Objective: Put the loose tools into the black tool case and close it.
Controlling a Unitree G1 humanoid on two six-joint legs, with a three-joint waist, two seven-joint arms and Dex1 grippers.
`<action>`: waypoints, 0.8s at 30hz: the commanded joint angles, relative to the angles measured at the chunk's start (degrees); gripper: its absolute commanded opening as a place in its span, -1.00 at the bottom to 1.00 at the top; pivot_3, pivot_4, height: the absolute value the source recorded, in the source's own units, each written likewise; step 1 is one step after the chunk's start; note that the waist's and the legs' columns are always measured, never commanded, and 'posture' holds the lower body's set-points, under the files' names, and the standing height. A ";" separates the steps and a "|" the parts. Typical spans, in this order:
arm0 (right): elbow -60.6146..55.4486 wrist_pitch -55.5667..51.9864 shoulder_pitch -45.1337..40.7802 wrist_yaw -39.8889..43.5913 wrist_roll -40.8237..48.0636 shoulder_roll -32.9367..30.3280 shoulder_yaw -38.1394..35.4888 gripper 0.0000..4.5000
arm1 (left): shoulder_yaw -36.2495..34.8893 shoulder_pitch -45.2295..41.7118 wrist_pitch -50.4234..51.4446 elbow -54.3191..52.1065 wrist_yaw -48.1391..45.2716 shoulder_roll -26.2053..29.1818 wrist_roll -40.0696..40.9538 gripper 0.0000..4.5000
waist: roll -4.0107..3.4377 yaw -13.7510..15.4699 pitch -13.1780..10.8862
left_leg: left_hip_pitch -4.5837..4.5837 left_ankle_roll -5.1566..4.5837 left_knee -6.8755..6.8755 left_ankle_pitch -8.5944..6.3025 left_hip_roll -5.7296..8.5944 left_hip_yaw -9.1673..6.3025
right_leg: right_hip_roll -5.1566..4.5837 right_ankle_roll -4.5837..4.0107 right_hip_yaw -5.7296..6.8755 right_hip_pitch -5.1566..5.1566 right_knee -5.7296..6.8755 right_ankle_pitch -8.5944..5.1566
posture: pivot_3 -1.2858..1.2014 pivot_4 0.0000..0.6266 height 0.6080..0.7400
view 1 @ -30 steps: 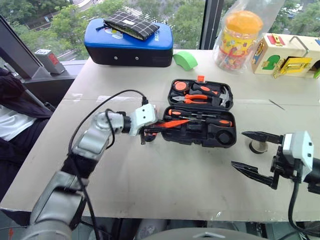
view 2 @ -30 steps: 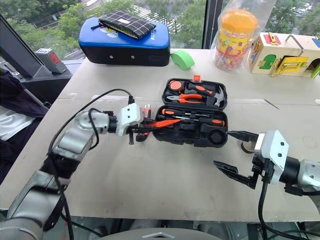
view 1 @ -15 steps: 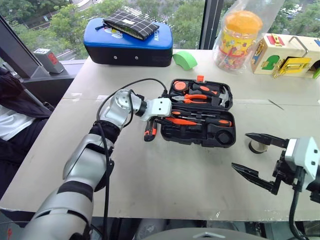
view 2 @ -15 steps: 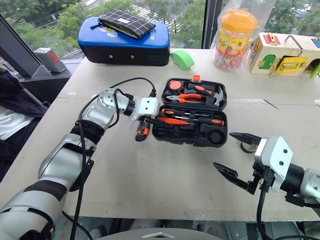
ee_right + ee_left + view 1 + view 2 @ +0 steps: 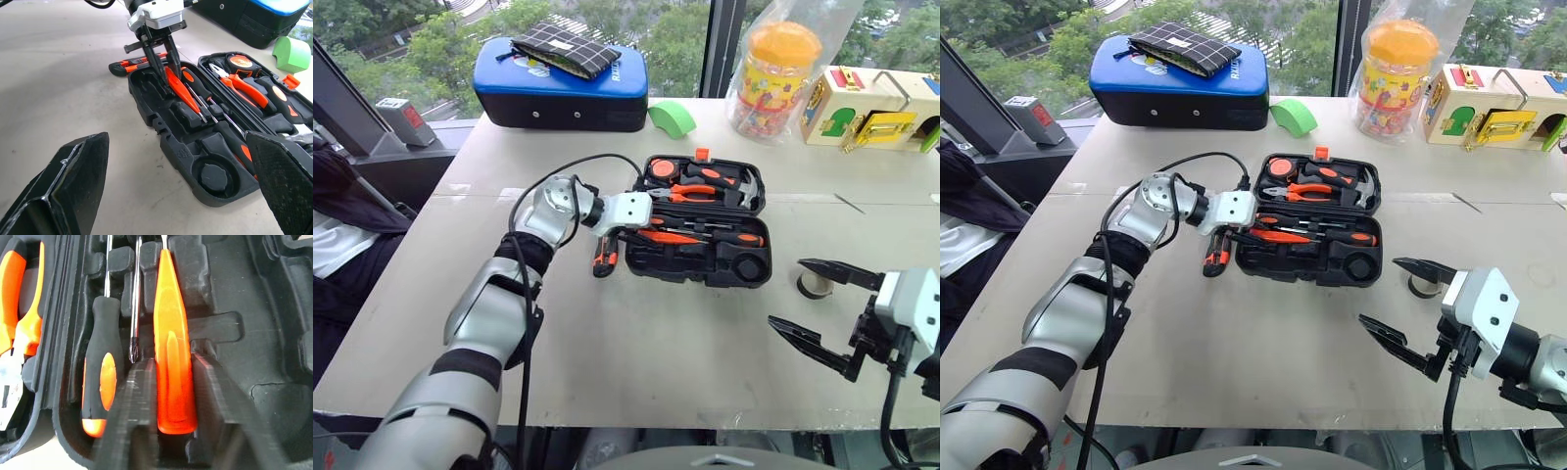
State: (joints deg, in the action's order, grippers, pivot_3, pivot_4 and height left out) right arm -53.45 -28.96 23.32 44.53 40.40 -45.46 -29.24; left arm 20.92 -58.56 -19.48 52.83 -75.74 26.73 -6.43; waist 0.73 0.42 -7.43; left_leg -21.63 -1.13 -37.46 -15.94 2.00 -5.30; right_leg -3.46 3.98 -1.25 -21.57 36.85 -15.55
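Note:
The black tool case (image 5: 697, 275) lies open in mid-table. My left gripper (image 5: 642, 228) reaches into its left end. It is open, and its fingers (image 5: 137, 396) stand on either side of the butt of the slim orange tester screwdriver (image 5: 172, 333), which lies in a recess. Beside the tester rests an orange-and-black screwdriver (image 5: 100, 382), with another (image 5: 736, 238) further right. The utility knife (image 5: 604, 259) lies on the table just left of the case. The dark tape roll (image 5: 816, 285) sits right of the case, beside my wide-open right gripper (image 5: 789, 295).
The lid half holds pliers and a hammer (image 5: 710, 184). At the back stand a blue-and-black case (image 5: 563, 98) with a checked pouch on it, a green arch-shaped block, an orange-lidded jar (image 5: 773, 73) and a wooden latch box (image 5: 876, 103). A person's dark sleeve (image 5: 333, 186) is at the left.
My left gripper carried the orange tester rightward from beside the case into its left end. The tester now lies in a recess and the fingers have parted. The right gripper stayed put.

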 commanded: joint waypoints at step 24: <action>-1.86 0.75 -0.10 -2.90 -0.45 0.61 1.16 1.00 | -6.16 21.64 42.19 -39.46 17.68 -3.13 7.49 -0.97 | -0.04 -0.33 0.07 | 0.00 0.03 0.00 0.01 -0.20 -0.10 | 0.11 -0.02 -0.10 0.00 -0.01 0.00 | 0.03 -0.52 1.00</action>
State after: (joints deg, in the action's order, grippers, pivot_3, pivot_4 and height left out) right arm -53.49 -28.75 23.02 42.05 39.66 -44.98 -27.43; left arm 13.24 -38.88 22.47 15.63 -57.81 23.05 1.32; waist 0.70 0.09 -7.36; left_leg -21.62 -1.09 -37.46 -15.92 1.82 -5.36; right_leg -3.36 3.96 -1.37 -21.57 36.84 -15.54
